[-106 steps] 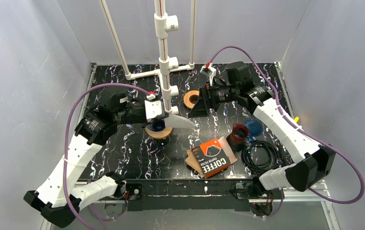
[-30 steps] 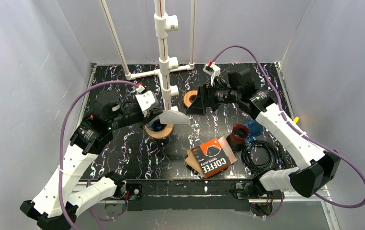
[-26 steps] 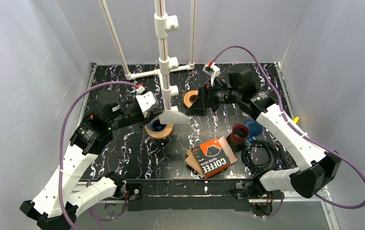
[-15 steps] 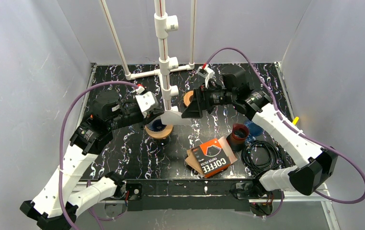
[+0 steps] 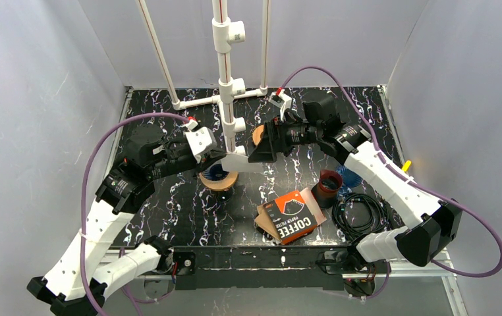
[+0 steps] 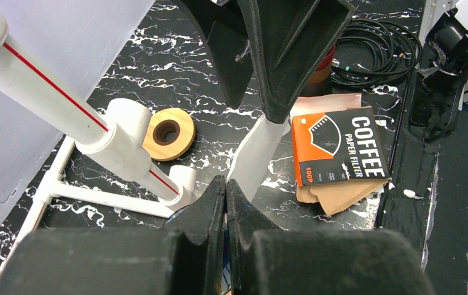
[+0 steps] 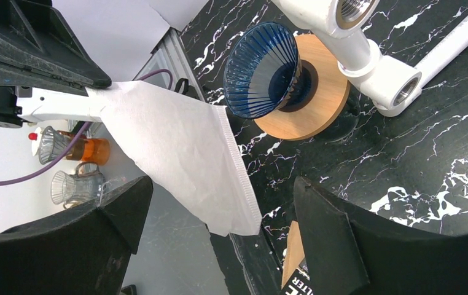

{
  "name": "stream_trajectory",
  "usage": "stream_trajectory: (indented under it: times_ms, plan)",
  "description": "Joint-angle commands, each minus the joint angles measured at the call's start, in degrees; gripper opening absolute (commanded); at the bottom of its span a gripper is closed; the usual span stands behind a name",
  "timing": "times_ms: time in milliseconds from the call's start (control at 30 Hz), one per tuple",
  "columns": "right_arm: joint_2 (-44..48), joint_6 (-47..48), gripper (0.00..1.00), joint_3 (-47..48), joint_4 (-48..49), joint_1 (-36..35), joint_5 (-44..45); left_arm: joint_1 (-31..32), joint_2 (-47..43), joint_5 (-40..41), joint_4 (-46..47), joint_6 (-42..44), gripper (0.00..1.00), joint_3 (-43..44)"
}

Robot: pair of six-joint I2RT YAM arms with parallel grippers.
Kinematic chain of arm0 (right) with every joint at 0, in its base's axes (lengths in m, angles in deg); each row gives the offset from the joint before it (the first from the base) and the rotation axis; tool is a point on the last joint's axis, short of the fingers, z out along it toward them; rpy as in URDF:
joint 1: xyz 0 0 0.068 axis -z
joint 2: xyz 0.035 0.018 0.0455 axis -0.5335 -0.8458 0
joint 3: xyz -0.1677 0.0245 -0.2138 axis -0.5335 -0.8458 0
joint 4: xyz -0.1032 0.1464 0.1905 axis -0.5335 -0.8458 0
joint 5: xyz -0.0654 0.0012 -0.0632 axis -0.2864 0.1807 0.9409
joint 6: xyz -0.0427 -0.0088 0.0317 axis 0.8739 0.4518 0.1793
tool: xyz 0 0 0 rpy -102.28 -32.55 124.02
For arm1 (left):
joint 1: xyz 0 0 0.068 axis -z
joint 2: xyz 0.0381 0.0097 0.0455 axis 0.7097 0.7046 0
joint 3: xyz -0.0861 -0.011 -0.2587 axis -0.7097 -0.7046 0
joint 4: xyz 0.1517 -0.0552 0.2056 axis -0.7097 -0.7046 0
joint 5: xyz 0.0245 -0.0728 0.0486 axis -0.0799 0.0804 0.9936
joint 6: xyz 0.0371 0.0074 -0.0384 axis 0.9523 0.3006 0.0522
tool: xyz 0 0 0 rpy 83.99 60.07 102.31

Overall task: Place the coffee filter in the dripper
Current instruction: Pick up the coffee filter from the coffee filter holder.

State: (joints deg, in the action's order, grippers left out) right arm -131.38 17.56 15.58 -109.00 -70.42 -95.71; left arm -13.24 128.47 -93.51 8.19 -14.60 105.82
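We log: left hand (image 6: pixel 225 184) pinched tight on white paper coffee filter (image 7: pixel 176 153) | filter aloft over blue ribbed dripper (image 7: pixel 262 70), mid black marbled worktop (image 5: pixel 169 210) | right hand (image 5: pixel 258 146) spread wide around filter's free end, contact unclear.

This is a robotics lab test cell. Plain pale grey panels (image 5: pixel 37 99) wall in a black tabletop with white marble veining (image 5: pixel 169 210) on the left, right and back of the top view. A white plastic pipe stand with a red stripe (image 5: pixel 224 39) rises at upper centre. Purple cables (image 5: pixel 309 67) loop from the two white-and-black robot arms (image 5: pixel 97 227), and a coil of black cable (image 5: pixel 360 214) lies at lower right.
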Motion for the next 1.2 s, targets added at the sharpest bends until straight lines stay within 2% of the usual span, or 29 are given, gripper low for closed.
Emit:
stream_trajectory:
  times_ms: [0,367,800,1167]
  plan:
    - [1.1,0.2,0.95,2.1,3.0,-0.1,-0.1,-0.3,-0.6,-0.2,0.4,-0.4,0.00,-0.3]
    - [3.8,-0.6,0.97,0.7,4.6,-0.1,0.6,-0.3,-0.4,0.9,-0.2,-0.7,0.00,-0.1]
    - [3.7,-0.9,0.93,-2.2,3.9,-0.1,4.2,-0.3,-0.7,0.4,0.1,-1.2,0.00,0.2]
    - [3.1,-0.8,0.90,-2.3,4.4,-0.1,3.9,-0.3,-0.8,-0.1,1.6,-2.4,0.00,-0.1]
